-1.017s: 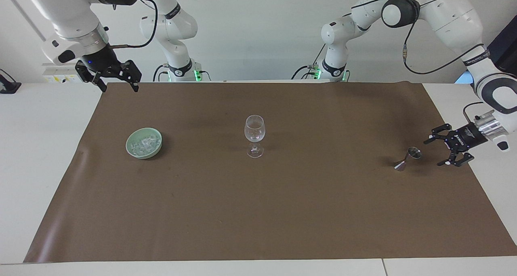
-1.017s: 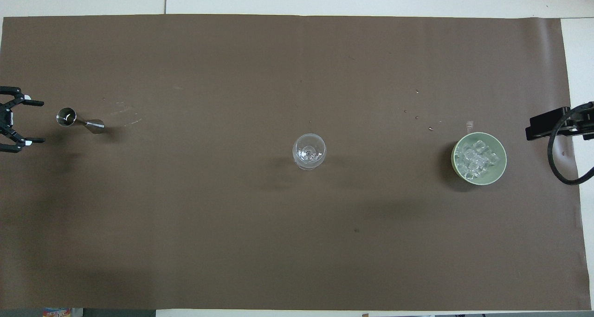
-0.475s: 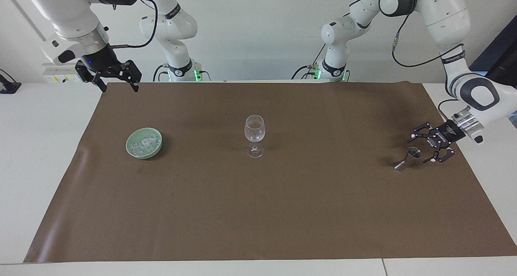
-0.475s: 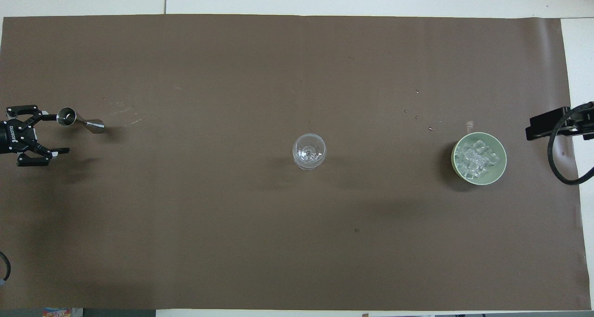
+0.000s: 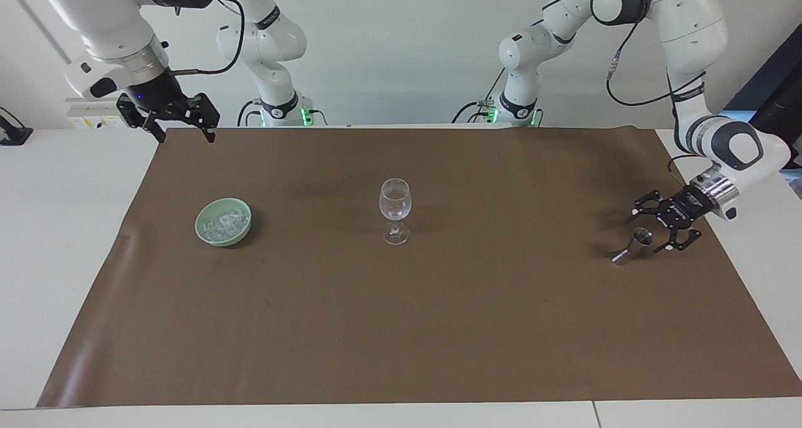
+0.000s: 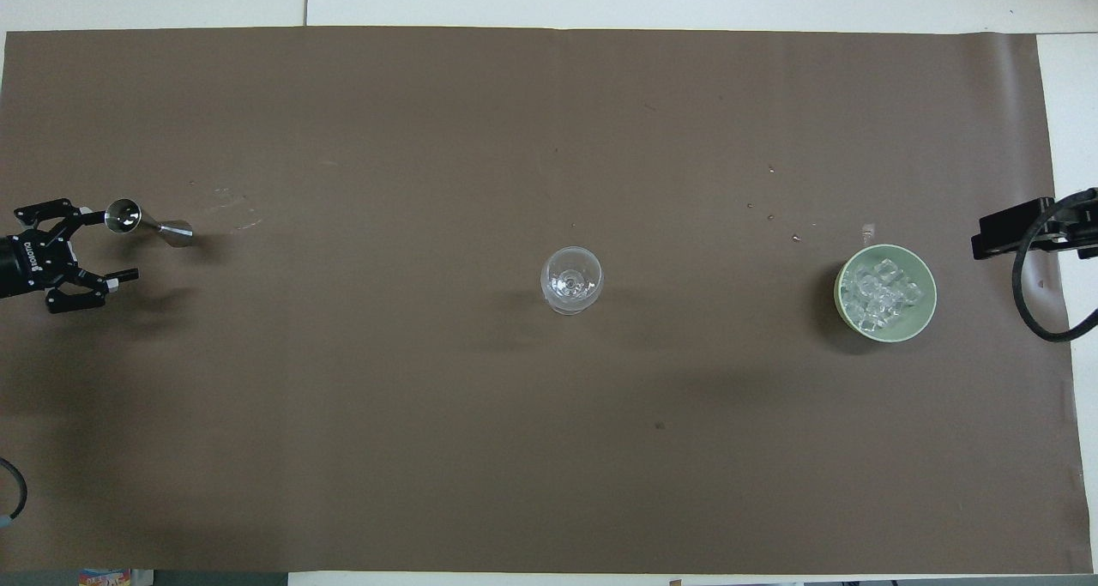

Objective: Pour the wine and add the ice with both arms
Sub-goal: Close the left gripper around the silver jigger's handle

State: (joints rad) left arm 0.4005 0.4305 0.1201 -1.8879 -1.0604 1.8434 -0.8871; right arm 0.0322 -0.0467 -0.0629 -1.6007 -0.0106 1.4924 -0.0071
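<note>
Brown mat (image 5: 438,328) covers most of our white table (image 5: 62,227). Mid-mat we have an upright wine glass (image 5: 395,210). Ice (image 5: 223,223) sits heaped in the pale green bowl (image 5: 207,236), toward the right arm's end. Metal jigger (image 5: 633,245) stands upright at the left arm's end. Left gripper (image 5: 653,231) is low, right beside the jigger's cup, claw wide, gripping nothing. Right gripper (image 5: 186,131) waits in the air over its own end of the mat, claw spread, empty.
</note>
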